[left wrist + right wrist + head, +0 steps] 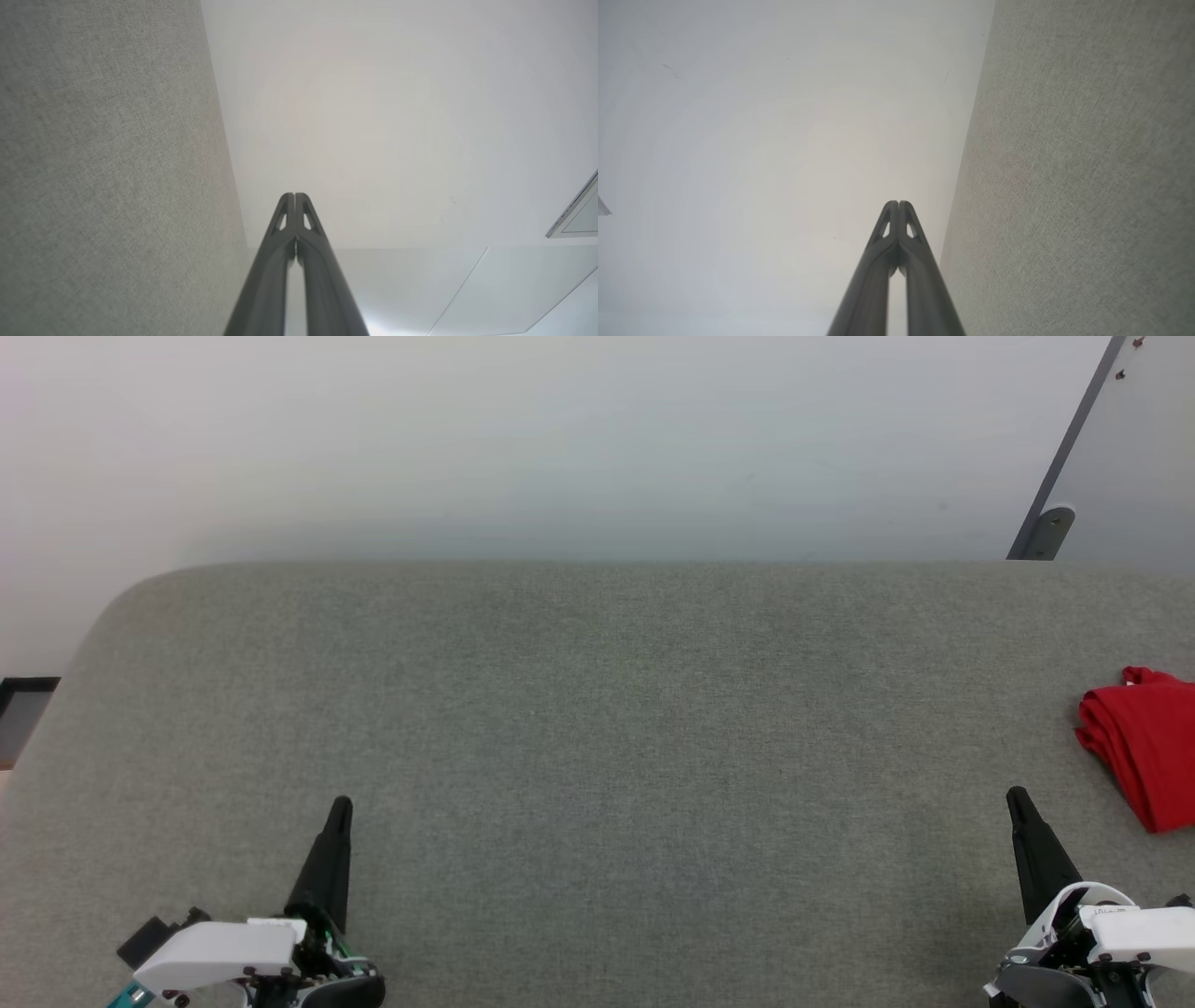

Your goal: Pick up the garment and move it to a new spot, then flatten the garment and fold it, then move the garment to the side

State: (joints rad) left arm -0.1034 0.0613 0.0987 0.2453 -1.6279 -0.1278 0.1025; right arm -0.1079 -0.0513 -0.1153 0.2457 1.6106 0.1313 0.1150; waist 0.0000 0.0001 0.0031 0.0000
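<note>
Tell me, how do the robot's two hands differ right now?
The left hand sits far from the red garment; the right hand sits close to it, not touching. The left hand leans rightward, the right hand leftward. Both are shut, empty, over the grey surface.

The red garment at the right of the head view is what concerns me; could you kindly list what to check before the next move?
1. The left end effector is shut and holds nothing: ok.
2. The right end effector is shut and holds nothing: ok.
3. The red garment is fully inside the head view: not ok, the right edge cuts it off.
4. The red garment lies flat: not ok, it is folded in layers.
5. The right end effector is apart from the red garment: ok, the grey fabric surface shows between them.
</note>
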